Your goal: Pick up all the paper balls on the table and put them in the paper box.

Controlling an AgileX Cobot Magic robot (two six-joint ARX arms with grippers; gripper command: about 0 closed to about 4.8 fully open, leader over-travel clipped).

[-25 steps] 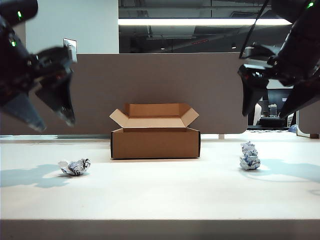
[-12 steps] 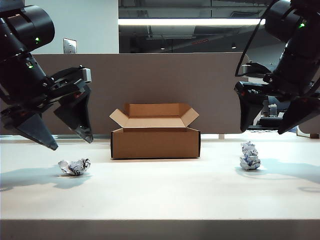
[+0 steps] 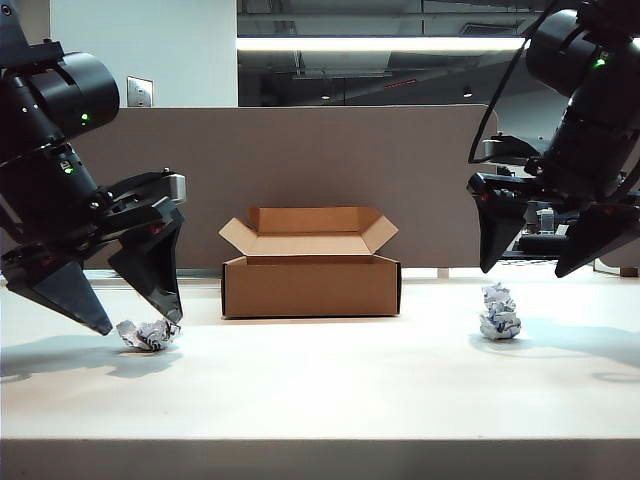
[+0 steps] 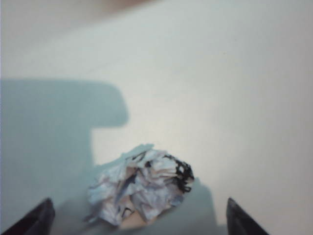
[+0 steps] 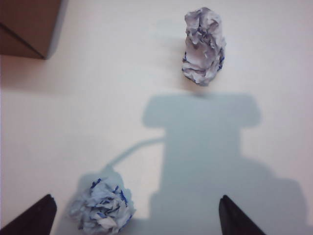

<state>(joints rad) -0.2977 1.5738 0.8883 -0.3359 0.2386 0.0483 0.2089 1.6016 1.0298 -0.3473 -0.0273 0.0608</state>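
- Left pincer [image 3: 140, 324]: jaws wide apart, tips low over the bench [image 3: 320, 400], straddling the left paper ball [image 4: 139, 188]. The ball lies on the bench between the tips, not yet clamped.
- Risk here: in the exterior view one tip looks to be right at the wad's edge. If I close off-centre, that tip may shove the light paper sideways and it squirts out.
- Going lower could jam the tips into the bench, while closing too high only pinches a loose fold, which may tear or slip on the lift.
- Right pincer [image 3: 527, 272]: also spread wide, empty, hanging well above the bench on the right.
- Right wrist view shows two wads: a nearer paper ball [image 5: 100, 208] close to one tip and a farther paper ball [image 5: 204, 46] well apart from it. I can't grab both at once, and a straight drop looks likely to land one tip on the nearer wad and flick it.
- Paper box [image 3: 310, 285]: centre of the bench, flaps open and nothing seen inside from here. The side flaps stick out, so a low carry from either side could clip one and push the box.
- Divider panel [image 3: 300, 160] stands behind the box, so an overshoot could hit it.
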